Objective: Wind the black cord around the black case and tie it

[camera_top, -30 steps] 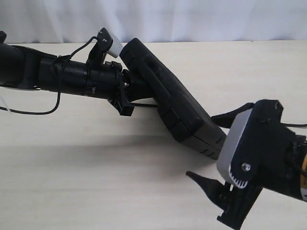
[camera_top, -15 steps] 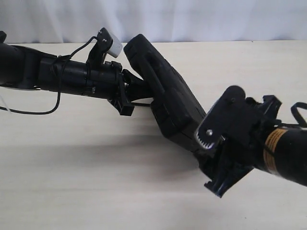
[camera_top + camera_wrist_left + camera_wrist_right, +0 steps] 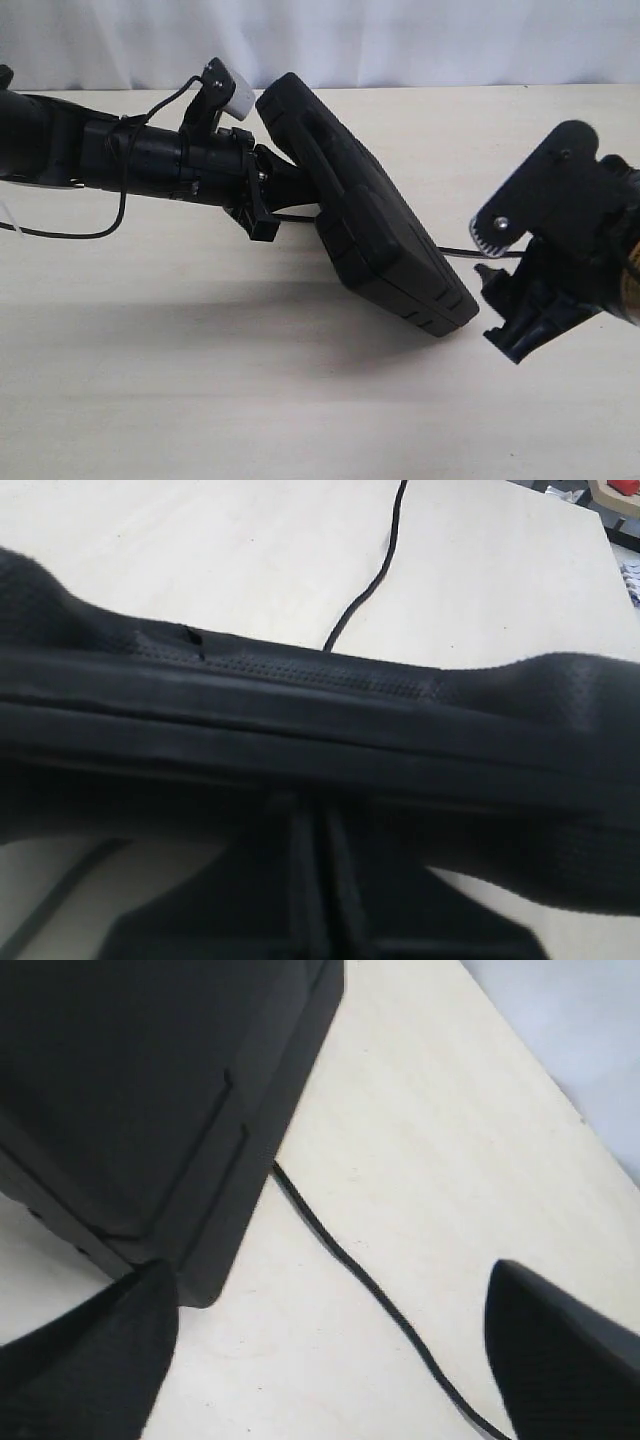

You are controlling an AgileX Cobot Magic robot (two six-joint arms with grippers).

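The black case (image 3: 370,220) hangs tilted above the table, one end high at the back and the other low toward the right. My left gripper (image 3: 276,190) is shut on its upper part, and its fingers are mostly hidden behind it. In the left wrist view the case's edge (image 3: 320,710) fills the frame above the left gripper (image 3: 320,825). The black cord (image 3: 455,251) lies on the table from under the case toward the right. My right gripper (image 3: 503,312) hovers open just right of the case's low end. In the right wrist view the cord (image 3: 370,1280) runs between the fingers of that gripper (image 3: 330,1360), beside the case corner (image 3: 190,1210).
A thin robot cable (image 3: 100,234) loops over the table under the left arm. A pale curtain (image 3: 400,40) backs the table's far edge. In the left wrist view the cord (image 3: 378,575) runs off toward the table's far side, where an orange object (image 3: 620,495) shows.
My right gripper has risen from the lower right and swung right, away from the case's low end. The left arm and the case have hardly moved.
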